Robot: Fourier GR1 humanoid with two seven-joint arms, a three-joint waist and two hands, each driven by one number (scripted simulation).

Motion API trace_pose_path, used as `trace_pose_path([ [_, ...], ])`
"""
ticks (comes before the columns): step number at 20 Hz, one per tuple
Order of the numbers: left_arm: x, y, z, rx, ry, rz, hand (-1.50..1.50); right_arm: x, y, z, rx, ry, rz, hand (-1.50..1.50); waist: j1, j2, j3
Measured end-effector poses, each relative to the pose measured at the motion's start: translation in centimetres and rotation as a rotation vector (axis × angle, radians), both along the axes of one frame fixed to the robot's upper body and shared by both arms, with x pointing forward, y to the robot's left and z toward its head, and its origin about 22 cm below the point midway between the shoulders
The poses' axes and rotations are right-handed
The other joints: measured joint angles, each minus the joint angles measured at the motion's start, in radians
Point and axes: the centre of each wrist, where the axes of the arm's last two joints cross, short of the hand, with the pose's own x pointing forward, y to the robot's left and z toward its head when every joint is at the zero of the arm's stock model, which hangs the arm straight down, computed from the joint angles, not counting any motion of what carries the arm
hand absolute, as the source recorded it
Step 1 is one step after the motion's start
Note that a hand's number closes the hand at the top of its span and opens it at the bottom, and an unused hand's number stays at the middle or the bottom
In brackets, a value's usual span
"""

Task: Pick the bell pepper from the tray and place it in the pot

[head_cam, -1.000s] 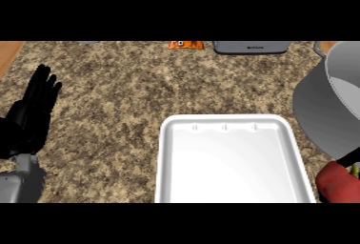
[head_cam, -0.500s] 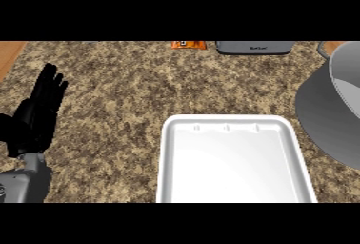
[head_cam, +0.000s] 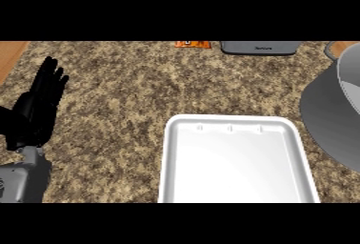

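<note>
1. Head view: my left hand [head_cam: 38,107] rests with fingers straight at the left edge; my right hand is out of view.
2. The tray [head_cam: 235,162] shows no bell pepper beside the pot [head_cam: 330,109]; I expect a light, smooth-skinned, slippery pepper, best gripped around its body.

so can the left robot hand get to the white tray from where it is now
Probably yes. The left robot hand rests open at the view's left, fingers up, and only bare counter lies between it and the tray. No bell pepper shows in the tray.
</note>
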Motion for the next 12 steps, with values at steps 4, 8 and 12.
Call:
trace_pose_path([
  [4,0.0,-0.2,-0.7,0.003,0.003,-0.002,0.0,2.6,-1.8,-2.4,-0.069,0.017,-0.044,1.5,-0.001,-0.003,-0.003],
  [8,-0.2,-0.2,-1.0,0.002,0.006,0.001,0.0,4.8,-3.2,-4.2,-0.101,0.067,-0.044,1.5,-0.003,-0.008,-0.012],
  [12,0.0,-0.5,-0.7,0.0,0.002,-0.008,0.0,6.0,-4.1,-5.3,-0.025,0.142,-0.05,-1.5,-0.001,-0.012,-0.025],
])
